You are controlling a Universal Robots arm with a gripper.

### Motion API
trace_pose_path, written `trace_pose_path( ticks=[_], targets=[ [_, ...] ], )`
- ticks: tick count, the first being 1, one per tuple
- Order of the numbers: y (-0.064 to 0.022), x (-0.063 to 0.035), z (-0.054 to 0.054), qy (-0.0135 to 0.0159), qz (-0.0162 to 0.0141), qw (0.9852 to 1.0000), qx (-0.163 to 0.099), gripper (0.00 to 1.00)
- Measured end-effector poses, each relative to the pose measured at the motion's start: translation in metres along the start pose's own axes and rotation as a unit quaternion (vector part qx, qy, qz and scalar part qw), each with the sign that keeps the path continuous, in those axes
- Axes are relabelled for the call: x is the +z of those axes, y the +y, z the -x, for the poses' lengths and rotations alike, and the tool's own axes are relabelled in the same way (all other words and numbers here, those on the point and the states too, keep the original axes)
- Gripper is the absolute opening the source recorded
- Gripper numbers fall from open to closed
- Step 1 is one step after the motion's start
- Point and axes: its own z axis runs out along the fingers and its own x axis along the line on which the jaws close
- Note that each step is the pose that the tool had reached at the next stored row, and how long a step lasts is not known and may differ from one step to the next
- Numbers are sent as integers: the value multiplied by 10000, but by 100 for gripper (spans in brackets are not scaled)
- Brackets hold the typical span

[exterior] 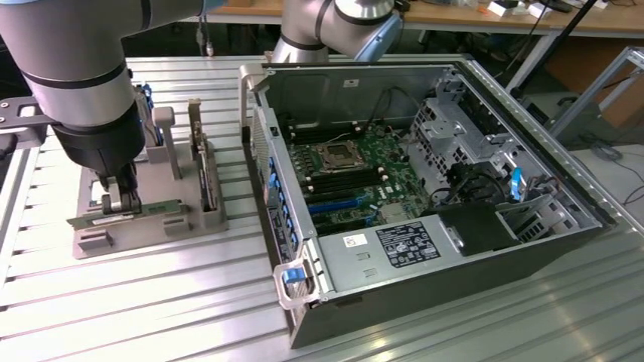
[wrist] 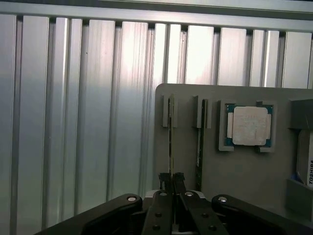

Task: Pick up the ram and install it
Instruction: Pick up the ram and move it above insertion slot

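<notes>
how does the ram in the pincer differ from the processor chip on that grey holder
The ram is a long thin stick held on edge clear of its slot; the processor chip is square and lies flat in a recess. The pincer is shut on the ram; the processor chip is untouched. The ram shows a dark narrow edge, the processor chip a pale silver face. Only the processor chip sits on the grey holder.
</notes>
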Motion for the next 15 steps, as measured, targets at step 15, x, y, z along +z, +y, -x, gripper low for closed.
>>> trace_pose_path(
  ticks=[15],
  targets=[
    [5, -120, 0, 0, 0, 10000, 0, 12]
  ],
)
